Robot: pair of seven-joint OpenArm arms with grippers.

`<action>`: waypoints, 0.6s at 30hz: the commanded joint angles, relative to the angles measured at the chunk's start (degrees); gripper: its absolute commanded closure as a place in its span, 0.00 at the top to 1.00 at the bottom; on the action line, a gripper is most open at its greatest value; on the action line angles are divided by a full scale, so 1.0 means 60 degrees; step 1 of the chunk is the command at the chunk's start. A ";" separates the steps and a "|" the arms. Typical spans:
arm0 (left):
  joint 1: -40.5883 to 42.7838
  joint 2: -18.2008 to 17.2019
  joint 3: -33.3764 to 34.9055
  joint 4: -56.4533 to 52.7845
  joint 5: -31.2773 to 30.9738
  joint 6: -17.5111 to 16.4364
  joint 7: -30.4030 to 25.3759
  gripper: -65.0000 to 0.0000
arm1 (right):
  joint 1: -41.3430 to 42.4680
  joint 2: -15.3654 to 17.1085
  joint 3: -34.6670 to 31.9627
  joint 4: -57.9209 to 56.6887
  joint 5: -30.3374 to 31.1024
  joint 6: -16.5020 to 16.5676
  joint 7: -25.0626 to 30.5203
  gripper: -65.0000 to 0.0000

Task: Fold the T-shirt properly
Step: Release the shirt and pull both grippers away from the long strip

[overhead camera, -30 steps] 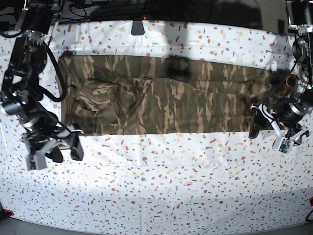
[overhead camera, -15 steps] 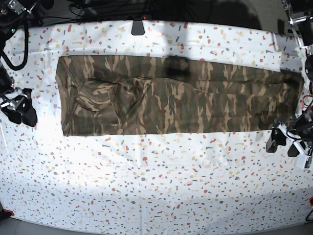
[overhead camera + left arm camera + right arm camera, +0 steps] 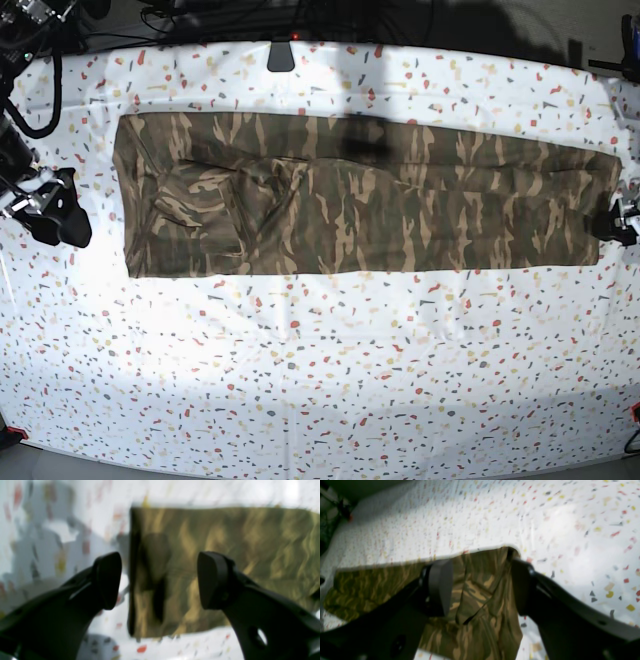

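The camouflage T-shirt [image 3: 370,195] lies flat as a long band across the back half of the table, sleeves folded in. In the base view my right gripper [image 3: 55,215] hovers just off the shirt's left end, open and empty. The right wrist view shows its fingers [image 3: 440,587] apart above that end of the T-shirt [image 3: 480,600]. At the view's right edge my left gripper [image 3: 615,222] is beside the shirt's other end, mostly cut off. In the left wrist view its fingers [image 3: 107,580] stand wide, straddling the straight end edge of the T-shirt [image 3: 225,555].
A white cloth with coloured speckles [image 3: 320,380] covers the table. A small black mount [image 3: 282,55] and cables sit at the back edge. The table's front edge runs along the bottom of the base view.
Both arms shifted slightly outward at the shirt's two ends. The shirt has not moved. Both grippers stayed open.
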 commanded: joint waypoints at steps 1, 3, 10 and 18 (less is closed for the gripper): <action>-0.0233 -0.0160 -0.0051 -0.0058 -0.0412 -0.0090 -0.0120 0.68 | 0.0084 0.0193 0.0058 0.0171 0.0153 0.0042 0.0262 0.57; -0.0237 -0.0135 -0.0051 -0.0386 -0.0699 -0.0090 -0.0095 0.68 | 0.0084 0.0189 0.0058 0.0171 0.0153 0.0042 0.0259 0.57; -0.0237 -0.0044 -0.0051 -0.0495 -0.0441 -0.0090 -0.0506 0.68 | 0.0080 0.0193 0.0058 0.0178 0.0160 0.0042 0.0113 0.57; -0.0270 -0.0036 -0.0051 -0.0026 -0.2510 -0.0090 -0.0055 0.68 | -0.0200 -0.0375 -0.0758 0.0506 0.0707 0.0042 -0.0087 0.57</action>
